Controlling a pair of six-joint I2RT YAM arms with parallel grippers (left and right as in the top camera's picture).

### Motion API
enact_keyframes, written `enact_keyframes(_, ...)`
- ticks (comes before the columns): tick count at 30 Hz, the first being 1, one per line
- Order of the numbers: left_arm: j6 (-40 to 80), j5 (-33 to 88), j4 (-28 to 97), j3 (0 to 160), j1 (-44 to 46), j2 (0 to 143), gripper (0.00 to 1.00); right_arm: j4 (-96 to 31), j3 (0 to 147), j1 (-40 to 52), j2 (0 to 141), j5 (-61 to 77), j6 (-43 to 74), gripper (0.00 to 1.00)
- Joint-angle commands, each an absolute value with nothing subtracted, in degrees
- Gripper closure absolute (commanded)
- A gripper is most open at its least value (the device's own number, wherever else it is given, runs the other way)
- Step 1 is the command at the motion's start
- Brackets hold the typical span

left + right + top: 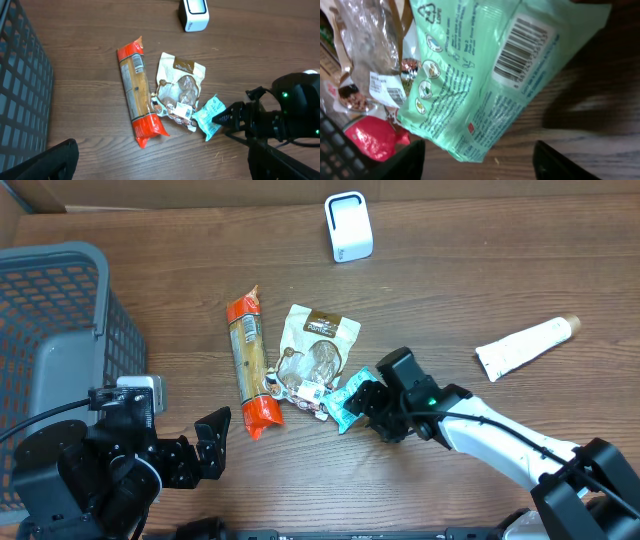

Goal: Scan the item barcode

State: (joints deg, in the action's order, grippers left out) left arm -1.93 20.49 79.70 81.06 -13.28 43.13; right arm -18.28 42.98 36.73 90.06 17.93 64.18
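The right gripper (364, 406) hangs low over the right edge of a mint-green packet (345, 396), its jaws apart. In the right wrist view its dark fingers (407, 160) stand on either side of the packet's lower corner without touching it, so nothing is clamped. The left gripper (208, 445) waits near the front left of the table, jaws spread wide and empty, well apart from the goods. The brown wooden table (480, 270) carries everything. A grey mesh basket (60, 290) fills its left side. Near the middle lies a long clear packet with orange ends (248, 360), running front to back. A white tube (527, 346) lies tilted on the right, well apart from the rest. A beige pouch (318, 345) sits just beside the long packet, and its clear window shows the round pieces (175, 107) inside. A white scanner (349, 226) stands at the far edge of the table, well apart from the pile. The mint-green packet lies flat, touching the beige pouch, with its printed back up. Its barcode (520, 50) is on a white patch and faces the right wrist camera.
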Motion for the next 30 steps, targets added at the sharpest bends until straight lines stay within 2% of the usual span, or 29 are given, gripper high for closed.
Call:
enact_keyframes(1,-2.79,20.14,79.53,81.69,-13.47,43.11,0.01,-16.45,42.59,39.05,90.63,10.46,66.35,0.39)
enact_keyframes(9,-2.79,20.14,79.53,81.69,-13.47,43.11,0.0,-14.37,42.59,40.01,94.76,8.45,69.25,0.56)
enact_keyframes(13,-2.79,20.14,79.53,81.69,-13.47,43.11,0.0,-14.24,42.72,39.99,94.85,8.99,68.75,0.77)
enact_keyframes(16,-2.79,20.14,79.53,81.69,-13.47,43.11,0.0,-14.26,43.42,39.77,94.7,10.41,65.17,0.85)
enact_keyframes(20,-2.79,20.14,79.53,81.69,-13.47,43.11,0.01,-17.69,46.52,37.89,93.6,13.21,52.82,0.89)
enact_keyframes(25,-2.79,20.14,79.53,81.69,-13.47,43.11,0.0,-27.59,52.77,32.75,92.62,16.6,27.4,0.9)
enact_keyframes(27,-2.79,20.14,79.53,81.69,-13.47,43.11,0.0,-31.75,55.2,30.7,92.62,16.58,16.05,0.89)
enact_keyframes(30,-2.79,20.14,79.53,81.69,-13.47,43.11,0.01,-34.85,57.01,27.88,92.62,15.53,2.55,0.82)
